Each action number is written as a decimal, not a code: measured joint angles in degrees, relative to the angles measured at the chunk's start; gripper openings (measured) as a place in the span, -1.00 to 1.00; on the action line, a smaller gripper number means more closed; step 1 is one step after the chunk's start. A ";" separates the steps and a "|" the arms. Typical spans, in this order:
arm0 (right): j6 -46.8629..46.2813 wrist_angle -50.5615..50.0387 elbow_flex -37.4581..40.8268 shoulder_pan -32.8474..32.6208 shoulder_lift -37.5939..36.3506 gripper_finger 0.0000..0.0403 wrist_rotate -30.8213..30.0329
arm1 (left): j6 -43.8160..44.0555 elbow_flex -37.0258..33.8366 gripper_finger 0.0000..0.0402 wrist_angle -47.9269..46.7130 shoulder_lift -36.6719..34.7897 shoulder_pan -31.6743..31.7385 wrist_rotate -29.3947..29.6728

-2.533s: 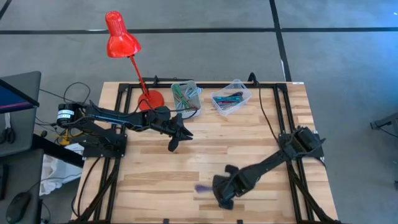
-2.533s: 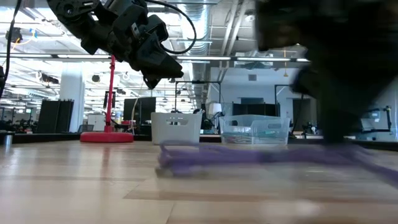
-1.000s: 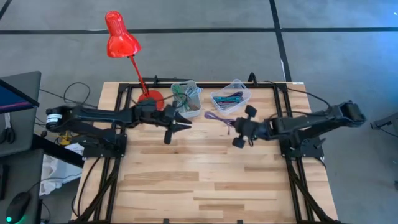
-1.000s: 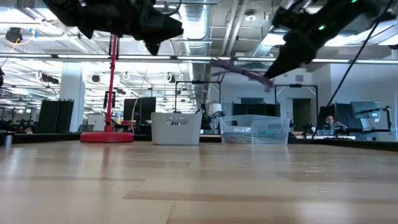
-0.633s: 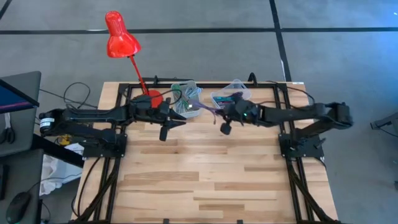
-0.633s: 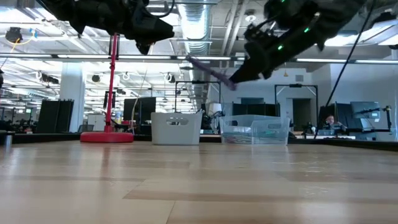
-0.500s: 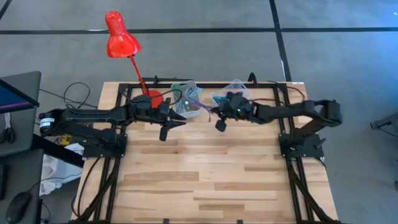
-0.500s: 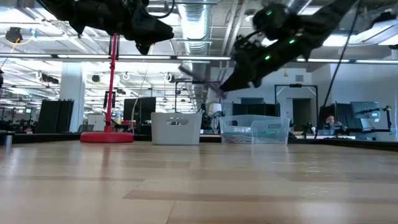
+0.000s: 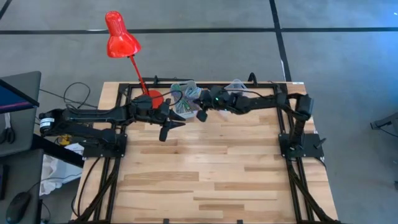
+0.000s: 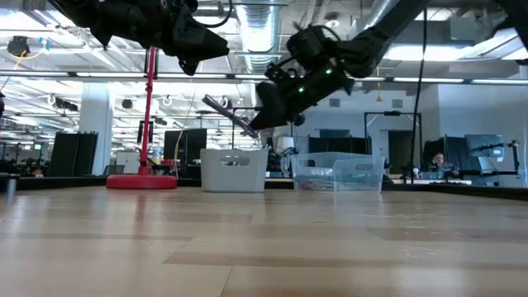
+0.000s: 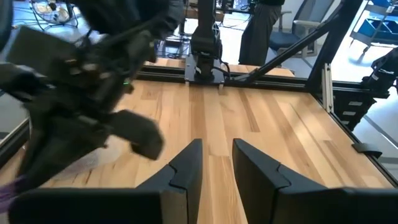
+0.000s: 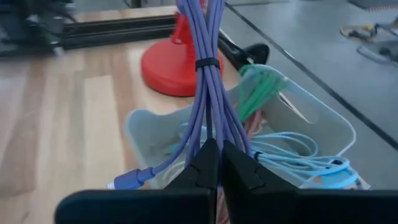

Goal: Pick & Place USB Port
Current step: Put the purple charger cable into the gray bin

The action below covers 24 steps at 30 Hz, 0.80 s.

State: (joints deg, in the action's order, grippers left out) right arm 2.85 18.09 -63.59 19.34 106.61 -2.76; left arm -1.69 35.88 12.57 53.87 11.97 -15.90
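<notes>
High view showed the right gripper (image 9: 200, 107) stretched far across the back of the table, hanging at about twelve o'clock from the table's centre, directly above the white bin (image 9: 186, 99) that sat beside the red lamp base (image 9: 151, 98). Its fingers were pressed together on a bundled purple USB cable (image 12: 208, 68), pinched near the middle of the bundle, so that the loops stuck out ahead of the fingers past a small tie, and a plug end dangled down toward the bin's near wall. From the low view the cable (image 10: 229, 115) rode well above the bin (image 10: 234, 170), tilted and clear of its rim. The bin already held green and pale blue cables (image 12: 283, 163), heaped fairly high. The left gripper (image 9: 168, 122) waited near the table's eleven o'clock, just beside the same bin, its fingers (image 11: 186, 171) spread a little and holding nothing. A clear tray (image 9: 235, 85) of other cables stood at about one o'clock, mostly hidden under the right arm. To me the carry looked nearly done, with only the release left. The risk was in the drop: the loose plug end hung nearer the bin's wall than its middle, so a release from that height could leave the cable draped over the rim or sliding out onto the wood. The heap inside could also shed it, and the two arms stood close enough that a careless withdrawal might clip the left one.
</notes>
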 joint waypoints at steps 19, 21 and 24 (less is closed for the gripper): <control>-1.37 -11.47 -11.93 2.96 8.45 -0.99 1.20 | 0.02 0.00 -0.56 -0.61 0.00 0.01 0.00; -1.37 -10.72 -11.93 2.96 8.39 -0.94 1.22 | 0.24 0.00 -0.56 -0.62 0.00 0.00 0.00; -1.37 -9.37 -11.93 2.96 8.39 -0.83 1.22 | 0.24 0.00 -0.56 -0.62 0.00 0.02 0.00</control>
State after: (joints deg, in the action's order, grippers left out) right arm 1.48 8.72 -75.53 22.31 115.00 -1.54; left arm -1.45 35.88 11.94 53.87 11.99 -15.90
